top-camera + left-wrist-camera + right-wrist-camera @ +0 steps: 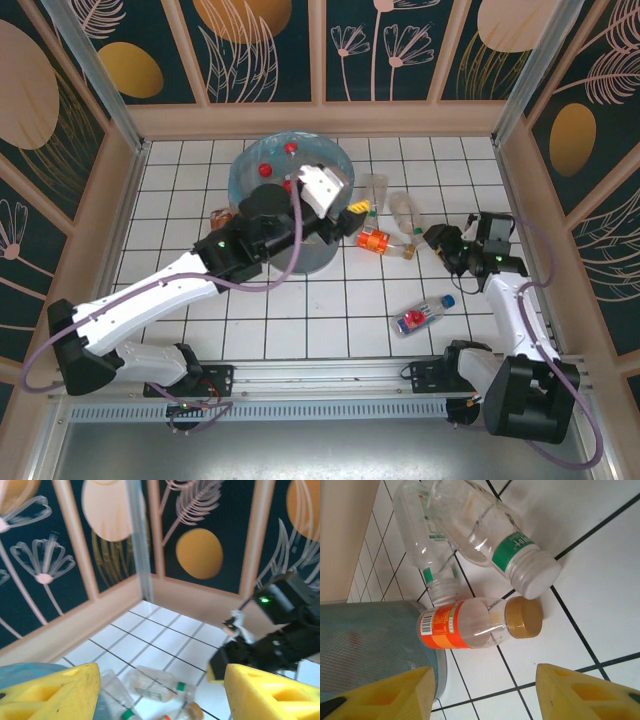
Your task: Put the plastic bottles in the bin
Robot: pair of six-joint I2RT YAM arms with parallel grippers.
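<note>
The bin [252, 172], grey with a light-blue bag, stands at the back centre, with red-capped bottles [266, 170] inside. My left gripper [340, 198] hangs open and empty over its right rim. In the left wrist view its gripper [160, 700] frames two clear green-banded bottles [156, 682] on the tiles below. Right of the bin lie an orange-labelled bottle [374, 241] and two clear ones [404, 210]. My right gripper [485, 692] is open just short of the orange-labelled bottle [465, 625], which has a gold cap and lies against the bin [370, 640].
A blue-capped bottle with a red label [422, 317] lies on the tiles near the right arm's base. Another bottle [220, 217] lies at the bin's left side. Wooden walls [320, 120] enclose the tiled floor. The right arm [280, 640] appears in the left wrist view.
</note>
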